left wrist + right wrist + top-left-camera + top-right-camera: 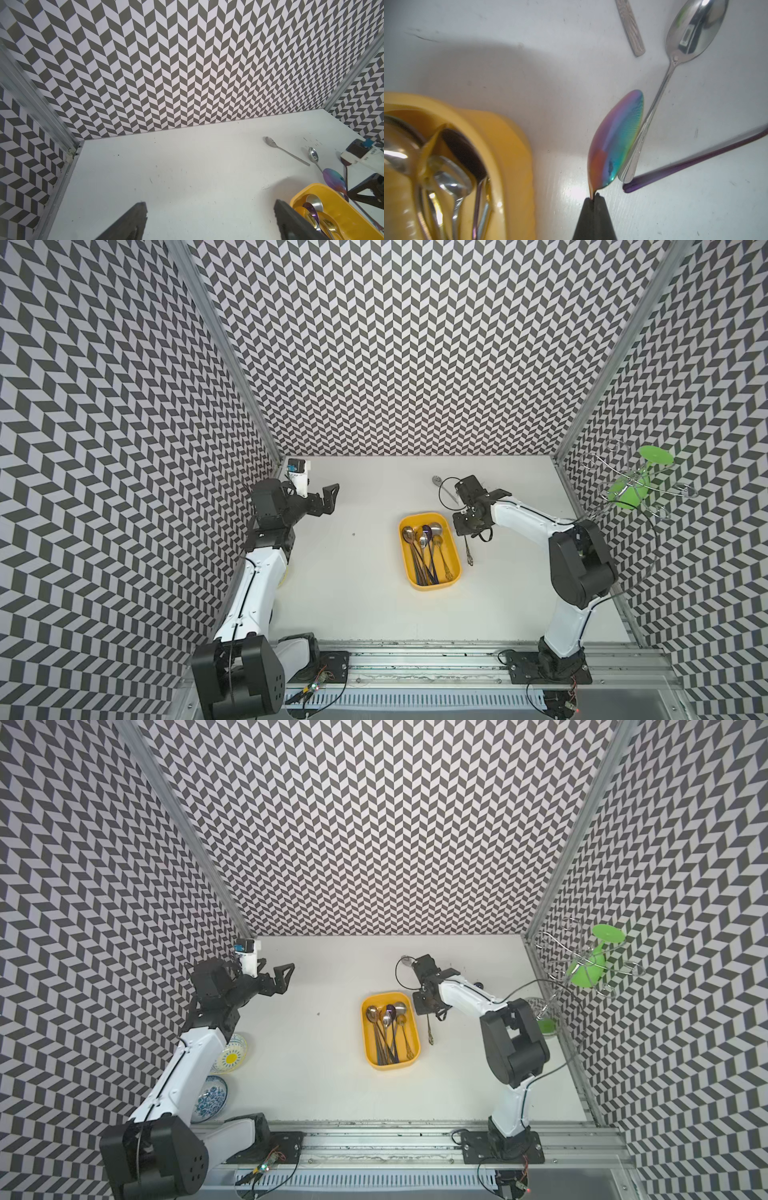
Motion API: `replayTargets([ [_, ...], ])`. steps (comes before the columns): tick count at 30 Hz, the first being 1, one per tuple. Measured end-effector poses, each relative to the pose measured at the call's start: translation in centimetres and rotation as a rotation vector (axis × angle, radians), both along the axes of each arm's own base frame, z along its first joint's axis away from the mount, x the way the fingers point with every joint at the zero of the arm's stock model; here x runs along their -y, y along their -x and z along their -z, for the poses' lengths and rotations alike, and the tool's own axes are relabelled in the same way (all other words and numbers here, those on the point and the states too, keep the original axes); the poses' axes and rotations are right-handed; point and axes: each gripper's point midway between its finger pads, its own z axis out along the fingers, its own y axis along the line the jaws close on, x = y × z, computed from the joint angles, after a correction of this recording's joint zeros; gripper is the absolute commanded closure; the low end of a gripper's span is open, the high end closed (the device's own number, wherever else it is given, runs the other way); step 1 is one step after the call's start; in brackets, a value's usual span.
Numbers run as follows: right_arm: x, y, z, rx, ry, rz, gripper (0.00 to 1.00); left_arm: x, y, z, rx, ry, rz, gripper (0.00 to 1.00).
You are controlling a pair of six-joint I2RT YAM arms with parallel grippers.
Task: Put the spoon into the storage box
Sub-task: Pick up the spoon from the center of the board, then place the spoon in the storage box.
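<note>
Here, right claw [593, 197] pinches glossy rainbow spoon [616, 141], seemingly at its neck

One box [455, 562] holds at least five spoons [423, 541]; overlap hides any more. Outside it are two silver spoons [313, 154], one rainbow spoon [616, 141] and one purple-handled spoon [695, 162]. There are also two bowls [232, 1052], one wire rack [629, 483] and one green glass [656, 456].

Spoons [423, 541] in the storage box [432, 585]; another spoon [437, 480] lies behind it
</note>
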Motion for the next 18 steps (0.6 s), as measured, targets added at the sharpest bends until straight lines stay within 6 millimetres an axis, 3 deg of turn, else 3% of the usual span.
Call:
replayTargets([
  [12, -2.0, 1.4, -4.6, 0.044, -0.133, -0.014, 1.00, -0.3, 0.0, 0.0, 0.000, 0.004, -0.008, 0.00],
  [18, -6.1, 3.2, -7.0, 0.076, -0.230, -0.087, 1.00, -0.4, 0.0, 0.0, -0.001, 0.008, -0.009, 0.01],
])
